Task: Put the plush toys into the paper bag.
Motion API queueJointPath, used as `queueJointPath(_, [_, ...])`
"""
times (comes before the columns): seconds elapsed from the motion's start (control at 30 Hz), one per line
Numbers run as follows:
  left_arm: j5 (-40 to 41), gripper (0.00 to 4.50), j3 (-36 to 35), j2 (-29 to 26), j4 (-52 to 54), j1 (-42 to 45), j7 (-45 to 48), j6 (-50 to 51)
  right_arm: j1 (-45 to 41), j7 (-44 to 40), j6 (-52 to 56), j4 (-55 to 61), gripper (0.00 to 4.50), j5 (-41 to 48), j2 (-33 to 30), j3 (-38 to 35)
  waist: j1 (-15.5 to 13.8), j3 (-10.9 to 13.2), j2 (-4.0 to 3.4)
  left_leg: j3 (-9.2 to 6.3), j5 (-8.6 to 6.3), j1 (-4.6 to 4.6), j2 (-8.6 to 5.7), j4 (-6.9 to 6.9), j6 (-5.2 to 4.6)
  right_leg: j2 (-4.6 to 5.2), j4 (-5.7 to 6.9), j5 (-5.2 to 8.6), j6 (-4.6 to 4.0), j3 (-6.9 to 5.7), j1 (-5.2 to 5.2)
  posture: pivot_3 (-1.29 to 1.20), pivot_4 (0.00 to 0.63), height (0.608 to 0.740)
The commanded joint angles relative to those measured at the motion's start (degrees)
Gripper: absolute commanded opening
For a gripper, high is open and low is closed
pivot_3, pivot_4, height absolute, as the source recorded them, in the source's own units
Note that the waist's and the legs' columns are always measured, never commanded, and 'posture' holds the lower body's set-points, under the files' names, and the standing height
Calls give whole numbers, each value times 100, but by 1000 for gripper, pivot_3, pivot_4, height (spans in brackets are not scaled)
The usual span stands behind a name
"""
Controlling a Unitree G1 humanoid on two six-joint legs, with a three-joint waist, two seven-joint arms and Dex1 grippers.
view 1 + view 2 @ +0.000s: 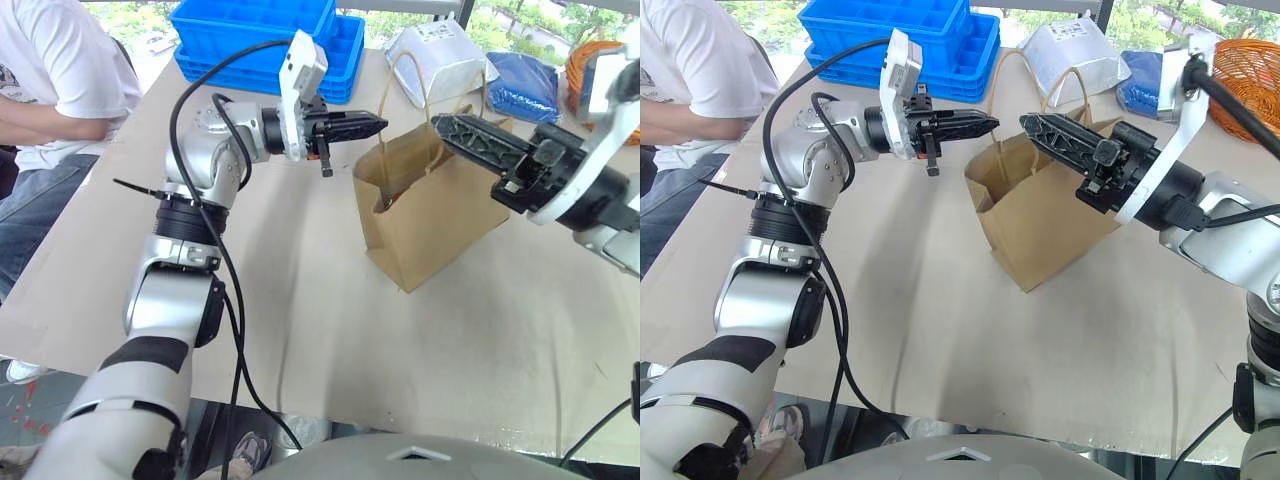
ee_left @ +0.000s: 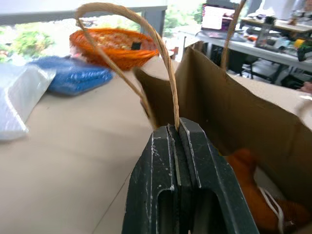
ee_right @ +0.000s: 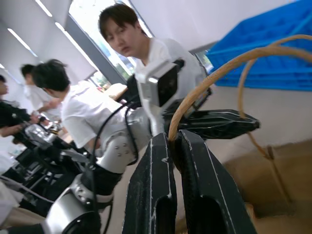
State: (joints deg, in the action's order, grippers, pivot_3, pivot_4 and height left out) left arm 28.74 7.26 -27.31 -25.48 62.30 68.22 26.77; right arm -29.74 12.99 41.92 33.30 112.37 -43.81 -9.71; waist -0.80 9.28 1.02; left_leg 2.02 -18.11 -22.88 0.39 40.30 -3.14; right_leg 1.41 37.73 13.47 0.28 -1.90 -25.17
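Standing upright on the tan table top: the paper bag, mouth up, long axis of the mouth running between the two grippers. Left gripper pointing level toward the bag, fingers pressed together on one twine handle. Right gripper reaching in from the opposite side, fingers pinched on the other handle. Visible inside the bag in the left wrist view: an orange-brown plush toy with a white cord; kind of toy not discernible. Beyond the bag: silver foil pouch, blue fabric bundle, orange woven basket, stacked blue bin trays. Seated at the table's far left: a person in a white shirt. Shown in the right wrist view: further people and window glazing behind.
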Motion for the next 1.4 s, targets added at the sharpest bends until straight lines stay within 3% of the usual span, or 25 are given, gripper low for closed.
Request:
queueJointPath(0.03, [-30,0,-228,-115,91,193,214,-28,-109,-163,-237,259,93,63,142,-271,12,0,0,0,0,1,0,0,0,0,1,0,0,0,0,0,150,740])
queueJointPath(0.4, [-18,0,-350,-230,436,-110,426,416,-7,-25,-417,466,93,63,130,-152,0,0,0,-1,0,2,0,4,1,2,10,0,0,0,-1,0,150,740])
queueJointPath(0.57, [-35,0,-311,-184,1038,-783,233,508,833,-282,178,603,93,-367,-613,-64,-6,-1,1,-2,0,2,0,4,1,5,11,0,0,-2,-1,0,150,740])
queueJointPath(0.67, [285,0,-555,-237,1521,-1056,118,865,1396,-958,170,703,907,-585,-710,-548,-2,-1,2,-2,0,1,0,5,1,6,9,0,0,-2,1,0,150,740])
queueJointPath(0.7, [484,0,-658,-278,1665,-1091,99,1155,1548,-1152,173,765,1408,-691,-768,-685,-3,-1,2,-2,0,0,0,5,0,7,9,0,0,-2,1,0,150,740])
queueJointPath(0.73, [634,682,-724,-342,1801,-1141,130,1367,1664,-1259,163,803,1816,-792,-821,-774,-2,-1,2,-2,0,-1,0,6,0,6,10,0,0,-2,0,0,150,740])
queueJointPath(0.77, [835,933,-852,-471,1988,-1248,108,1695,1864,-1427,201,831,2226,-903,-925,-1028,1,-1,1,-2,0,1,0,8,1,6,12,0,0,-2,1,0,150,740])
queueJointPath(0.9, [1440,2839,-1313,-858,2514,-1638,-110,2579,2662,-2068,409,953,4167,-1490,-1286,-1729,13,-2,0,-2,1,13,4,9,2,2,17,0,0,-2,6,0,150,740])
queueJointPath(0.93, [1600,3275,-1427,-942,2622,-1730,-158,2777,2875,-2269,473,1014,4176,-1680,-1364,-1857,6,-2,0,-2,1,15,4,9,2,2,19,0,0,-2,7,0,150,740])
queueJointPath(1.0, [1853,4141,-1588,-1099,2805,-1883,-224,3079,3259,-2637,555,1125,4176,-2033,-1473,-2020,1,-2,0,-2,2,16,4,9,3,1,20,0,1,-2,8,0,150,740])
queueJointPath(1.03, [1936,4464,-1650,-1207,2900,-2003,-218,3183,3436,-2815,552,1210,3920,-2254,-1484,-2068,-1,-3,1,-2,2,15,4,9,3,1,19,0,1,-2,8,0,150,740])
queueJointPath(1.13, [2100,4500,-1659,-1598,3354,-2588,-44,3345,4046,-3472,667,1458,2768,-2618,-1548,-2221,1,-3,1,-2,1,19,4,12,3,2,16,1,1,-2,14,0,150,740])
queueJointPath(1.3, [2043,4500,-1396,-1724,3678,-2974,65,3156,4557,-4273,520,1618,226,-3414,-1521,-2186,-28,-3,1,-5,2,25,4,14,3,2,15,1,2,-3,21,0,150,740])
queueJointPath(1.4, [1854,4500,-1164,-1761,3715,-3042,210,2848,4542,-4633,462,1574,102,-3832,-1613,-2104,-15,-3,2,-6,1,45,2,18,3,2,13,1,2,-3,43,0,150,740])
